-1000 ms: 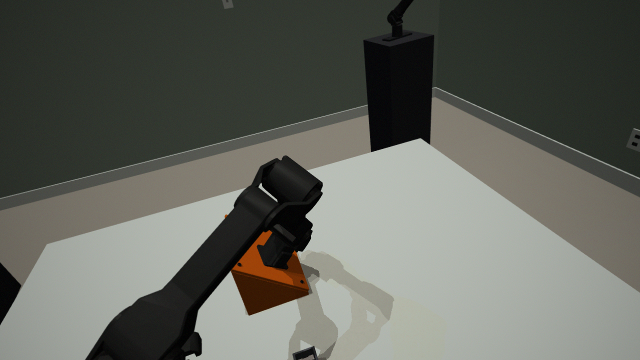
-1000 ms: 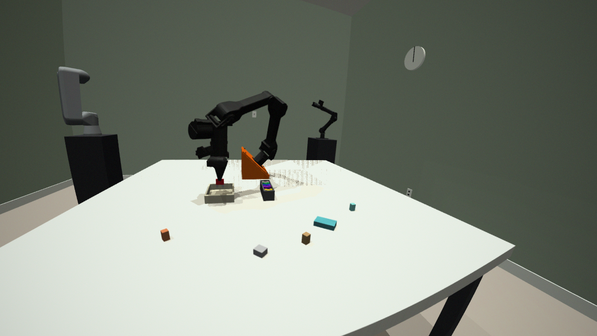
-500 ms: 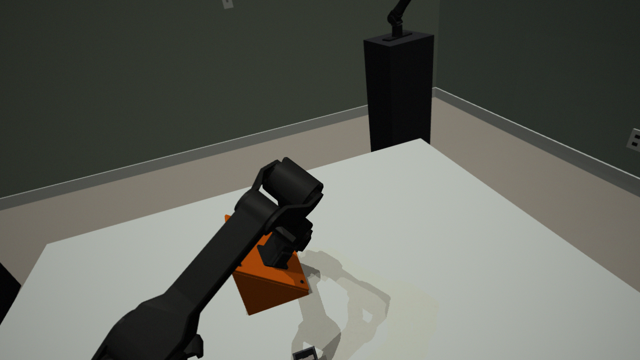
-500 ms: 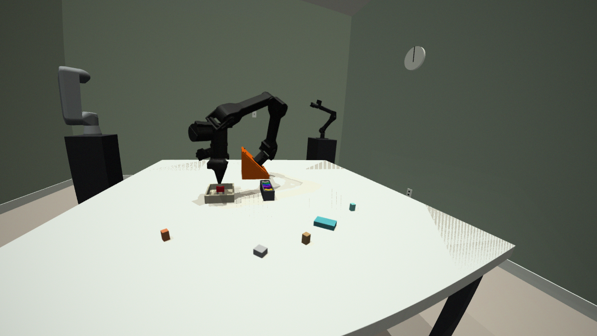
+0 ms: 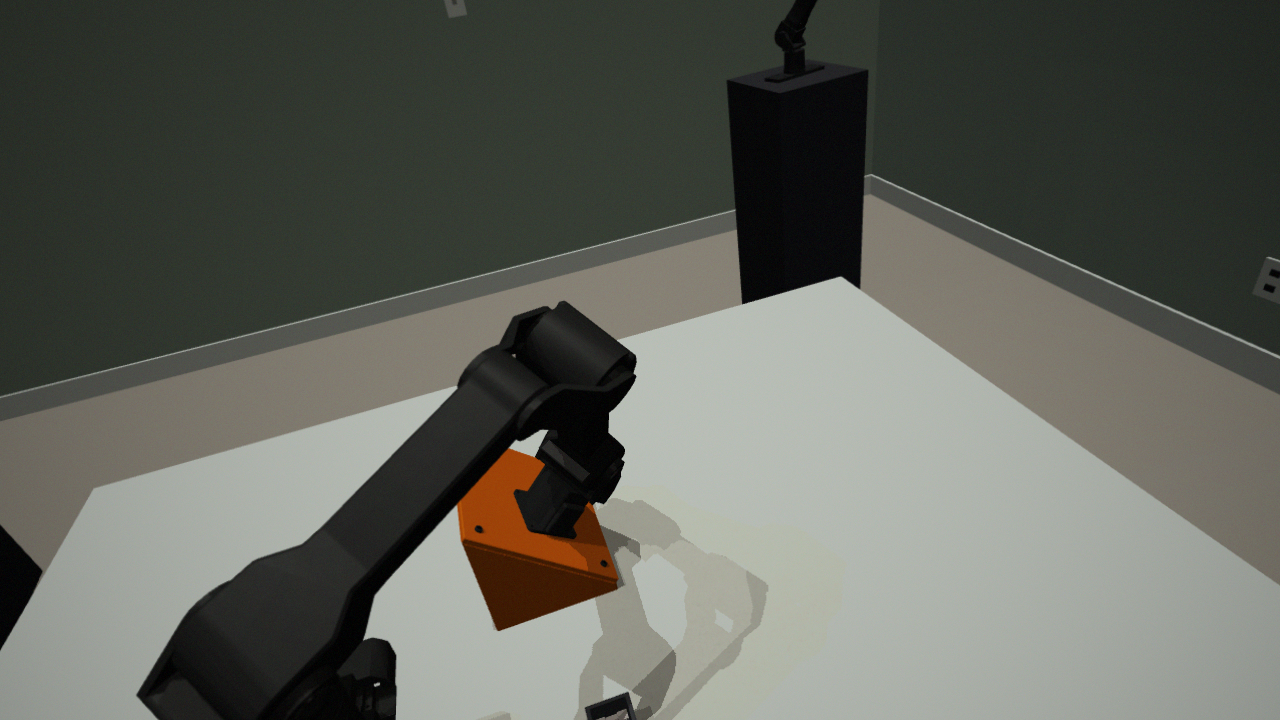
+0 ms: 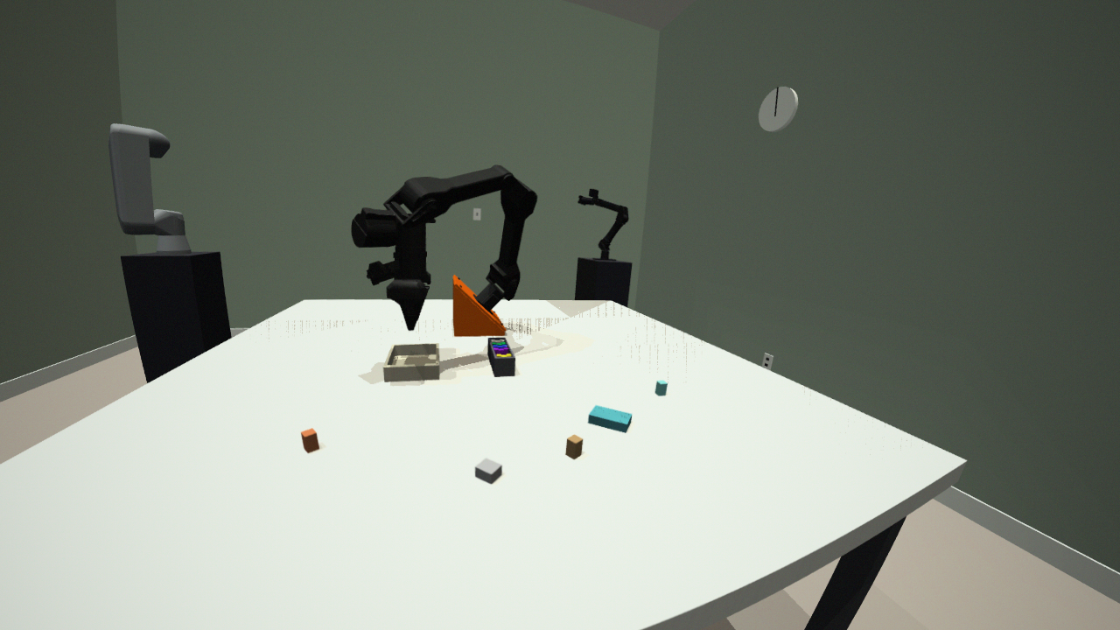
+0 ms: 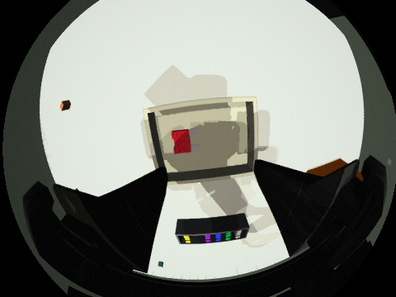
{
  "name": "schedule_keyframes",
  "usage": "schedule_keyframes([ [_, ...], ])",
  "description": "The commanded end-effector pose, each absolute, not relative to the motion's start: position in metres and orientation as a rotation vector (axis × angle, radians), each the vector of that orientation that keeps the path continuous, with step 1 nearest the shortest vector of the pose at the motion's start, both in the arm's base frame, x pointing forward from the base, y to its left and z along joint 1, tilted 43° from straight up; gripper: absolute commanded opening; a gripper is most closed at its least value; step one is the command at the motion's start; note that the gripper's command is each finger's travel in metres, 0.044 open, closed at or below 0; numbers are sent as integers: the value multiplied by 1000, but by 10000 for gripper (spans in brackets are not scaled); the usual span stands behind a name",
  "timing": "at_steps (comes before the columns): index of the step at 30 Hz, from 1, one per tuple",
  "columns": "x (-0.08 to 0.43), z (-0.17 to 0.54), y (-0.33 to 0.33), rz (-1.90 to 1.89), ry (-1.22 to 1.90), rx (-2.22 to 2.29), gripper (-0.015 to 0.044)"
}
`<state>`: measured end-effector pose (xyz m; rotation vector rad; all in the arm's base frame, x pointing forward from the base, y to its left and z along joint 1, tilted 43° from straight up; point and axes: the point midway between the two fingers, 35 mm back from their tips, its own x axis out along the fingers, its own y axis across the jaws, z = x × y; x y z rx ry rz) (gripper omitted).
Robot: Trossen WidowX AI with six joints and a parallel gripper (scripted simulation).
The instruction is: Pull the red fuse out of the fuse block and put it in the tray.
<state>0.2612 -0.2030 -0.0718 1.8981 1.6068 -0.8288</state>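
In the wrist view, the two dark fingers are seen spread well apart at the lower edge, with nothing between them. Between the fingers, towards 6 o'clock, the fuse block (image 7: 213, 229) is seen on the table (image 7: 220, 33), with yellow, purple, blue and green fuses standing in it. Beyond the block, towards 12 o'clock, the tray (image 7: 203, 140) is seen from above. The red fuse (image 7: 181, 142) is found lying inside the tray, in its 9 o'clock part, apart from the fingers. A small orange cube (image 7: 65, 105) is noted far out at 9 o'clock, and a tiny teal piece (image 7: 161, 264) near the lower rim.

In the exterior view, a grey cube (image 6: 487, 470), a brown cube (image 6: 574, 446), a teal bar (image 6: 610, 418) and a small teal cylinder (image 6: 661, 387) are recorded on the near part of the table. Farther back, the gripper (image 6: 410, 317) is seen pointing down, raised above the tray and not touching it. The fuse block is set just at 3 o'clock of the tray, apart from the arm. Behind both, an orange wedge (image 6: 470, 310) is seen at the arm's base.
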Motion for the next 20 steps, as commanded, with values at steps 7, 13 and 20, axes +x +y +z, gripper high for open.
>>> schedule_keyframes([
  [7, 261, -71, -203, -828, 1608, 1898, 330],
  [13, 261, -71, -203, -828, 1608, 1898, 330],
  [20, 261, -71, -203, -828, 1608, 1898, 330],
])
